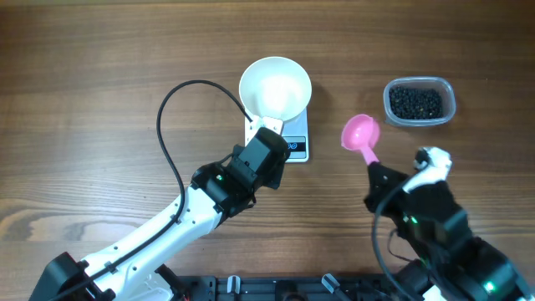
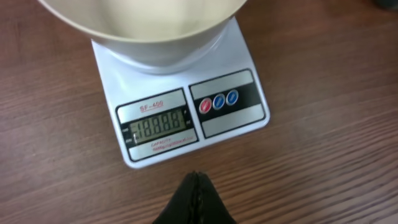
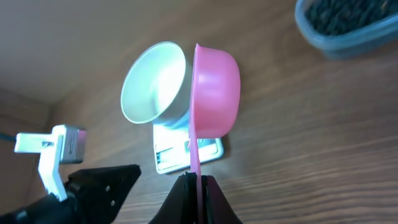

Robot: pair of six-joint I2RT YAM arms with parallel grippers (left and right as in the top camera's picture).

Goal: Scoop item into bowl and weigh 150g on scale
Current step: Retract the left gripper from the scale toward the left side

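A: Jaws?
B: Left jaws shut, empty; right jaws clamp the handle of the pink scoop [image 3: 214, 87].
A: Beans [image 1: 416, 102]?
B: In the tub [image 1: 452, 104], loose, rolly — we scoop, never pinch; bowl [image 1: 275, 88] sits on the scale [image 1: 299, 149].

"SF-400" on the scale [image 2: 186, 122]

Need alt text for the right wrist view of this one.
Shut black fingers of the right gripper pinch the handle of a round pink plastic scoop held on edge over the wooden table. Behind it an empty round white bowl sits on a small white digital scale; a clear plastic tub of small black beans lies upper right.
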